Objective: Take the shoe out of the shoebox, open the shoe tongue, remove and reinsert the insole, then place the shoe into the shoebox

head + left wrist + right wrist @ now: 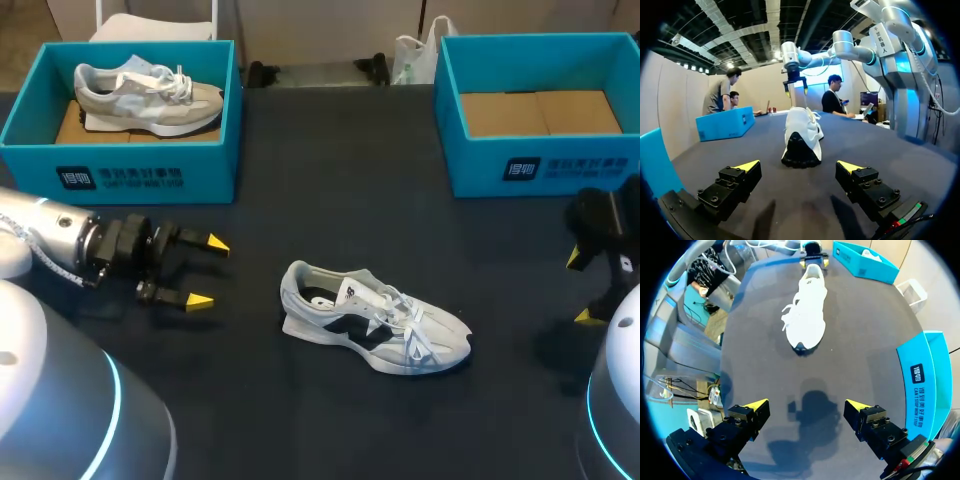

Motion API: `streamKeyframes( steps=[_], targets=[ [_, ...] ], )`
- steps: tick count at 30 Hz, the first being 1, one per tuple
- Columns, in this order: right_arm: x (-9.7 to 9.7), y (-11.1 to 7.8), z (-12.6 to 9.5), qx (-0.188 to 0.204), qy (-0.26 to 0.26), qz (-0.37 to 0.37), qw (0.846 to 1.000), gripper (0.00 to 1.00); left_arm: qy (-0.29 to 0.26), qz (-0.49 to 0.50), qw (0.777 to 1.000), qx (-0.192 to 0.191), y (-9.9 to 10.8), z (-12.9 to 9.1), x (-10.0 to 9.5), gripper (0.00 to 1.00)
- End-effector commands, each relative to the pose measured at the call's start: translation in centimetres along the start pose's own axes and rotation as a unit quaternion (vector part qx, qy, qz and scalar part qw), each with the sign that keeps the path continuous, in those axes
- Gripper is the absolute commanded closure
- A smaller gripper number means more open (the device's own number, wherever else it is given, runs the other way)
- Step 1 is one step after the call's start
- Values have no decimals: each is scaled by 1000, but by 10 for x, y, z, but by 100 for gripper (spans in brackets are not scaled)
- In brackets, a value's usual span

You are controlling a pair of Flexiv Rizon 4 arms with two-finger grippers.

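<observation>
The head view looks down from high behind the robot over the whole table (300, 420), with the shoe (372, 318) near its middle and fairly far off. The left wrist view sits low, almost level with the tabletop, close behind the shoe's heel and facing along it; the right gripper (795, 91) hangs beyond the shoe. The right wrist view stands higher, tilted down at the shoe's toe from farther back, with the left gripper (814, 262) beyond the heel. All three views share the shoe and the table around it.
</observation>
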State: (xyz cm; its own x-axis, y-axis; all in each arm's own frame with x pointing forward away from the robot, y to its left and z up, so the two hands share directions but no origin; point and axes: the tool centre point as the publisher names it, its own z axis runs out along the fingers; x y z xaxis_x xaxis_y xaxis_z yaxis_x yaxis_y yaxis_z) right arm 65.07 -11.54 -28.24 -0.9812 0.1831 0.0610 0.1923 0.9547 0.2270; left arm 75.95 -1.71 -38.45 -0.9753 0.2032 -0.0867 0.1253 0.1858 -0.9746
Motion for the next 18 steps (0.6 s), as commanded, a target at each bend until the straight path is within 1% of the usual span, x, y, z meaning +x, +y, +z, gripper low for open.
streamKeyframes(
  steps=[1, 3, 9, 13, 18],
  targets=[
    [1, 0, 1, 1, -1, 1, 1000, 0, -5, 0, 1000, -2, -2, 0, 3, 0],
    [1, 0, 1, 1, -1, 1, 1000, 0, 0, 3, 1000, -7, -1, 6, 9, 0],
    [1, 0, 1, 1, -1, 1, 1000, 0, -2, -10, 1000, 0, 3, 14, 9, 0],
    [1, 0, 1, 1, -1, 1, 1000, 0, -21, -17, 1000, -1, 4, 18, 9, 0],
    [1, 0, 1, 1, -1, 1, 1000, 0, -28, -21, 999, -2, 3, 23, 13, 0]
  ],
)
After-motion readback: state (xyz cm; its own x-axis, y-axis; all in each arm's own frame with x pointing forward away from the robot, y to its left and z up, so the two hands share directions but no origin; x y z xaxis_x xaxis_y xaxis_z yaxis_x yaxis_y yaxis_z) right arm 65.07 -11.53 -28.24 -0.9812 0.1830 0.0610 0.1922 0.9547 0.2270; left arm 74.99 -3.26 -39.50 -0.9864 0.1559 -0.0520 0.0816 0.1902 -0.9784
